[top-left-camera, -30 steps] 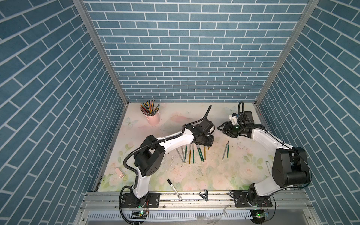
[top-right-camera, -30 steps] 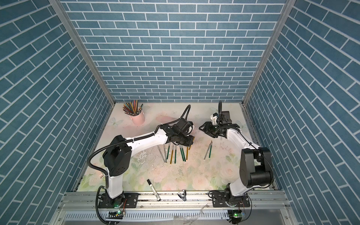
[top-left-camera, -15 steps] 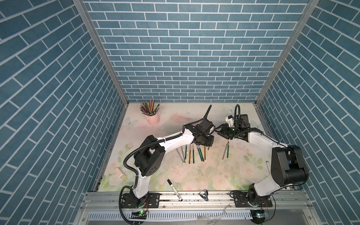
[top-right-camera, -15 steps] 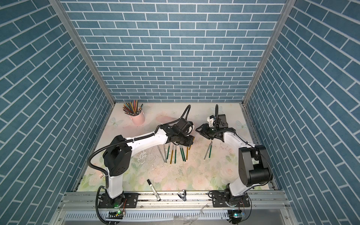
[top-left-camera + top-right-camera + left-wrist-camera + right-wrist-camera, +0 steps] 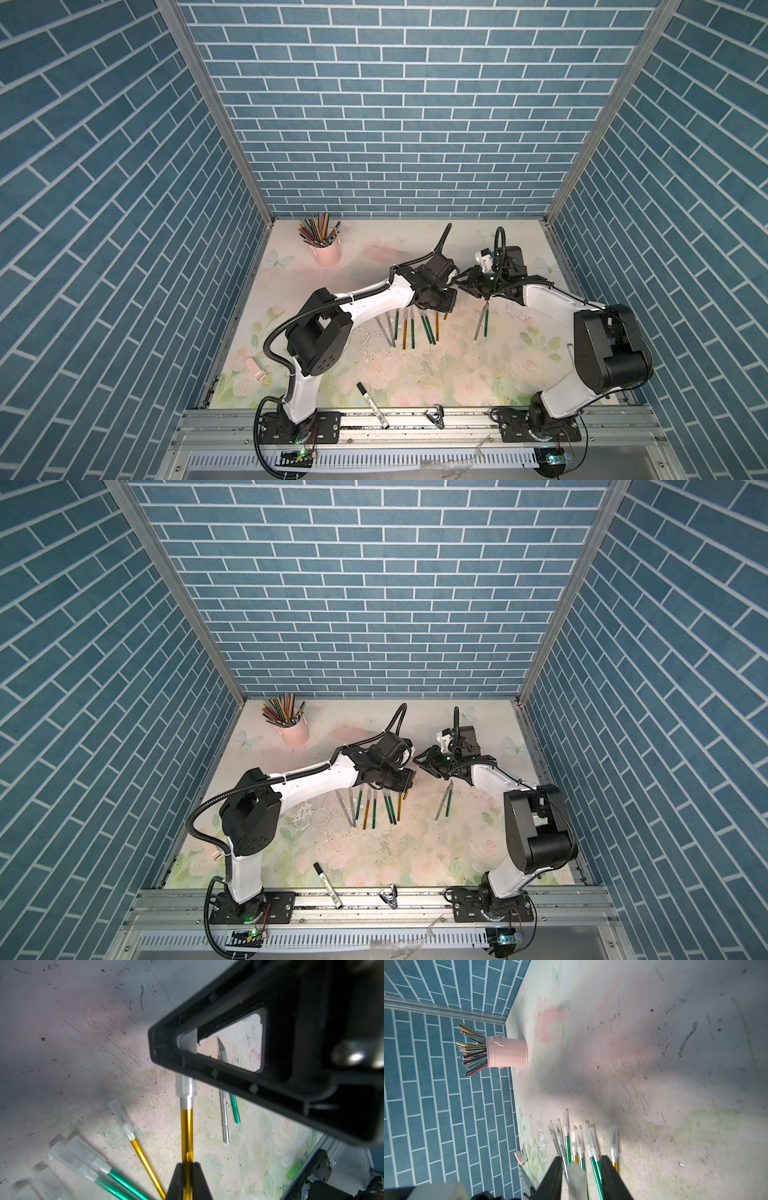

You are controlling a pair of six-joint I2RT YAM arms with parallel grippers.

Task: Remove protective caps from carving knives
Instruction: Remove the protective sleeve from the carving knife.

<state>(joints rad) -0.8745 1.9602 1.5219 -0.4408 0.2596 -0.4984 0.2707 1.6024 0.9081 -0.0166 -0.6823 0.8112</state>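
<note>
My left gripper is shut on the gold handle of a carving knife held above the table, seen in both top views. Its translucent protective cap reaches in between the fingers of my right gripper. That cap sits between the open jaws with a gap on at least one side. Several more carving knives lie in a row below, most capped. Two uncapped knives lie apart to the right.
A pink cup of coloured pencils stands at the back left. A marker pen and a metal clip lie by the front rail. A small pink object rests near the left wall.
My right gripper has moved left to the held knife's tip and its jaws have narrowed around the cap. The left arm has stayed still with the knife.
</note>
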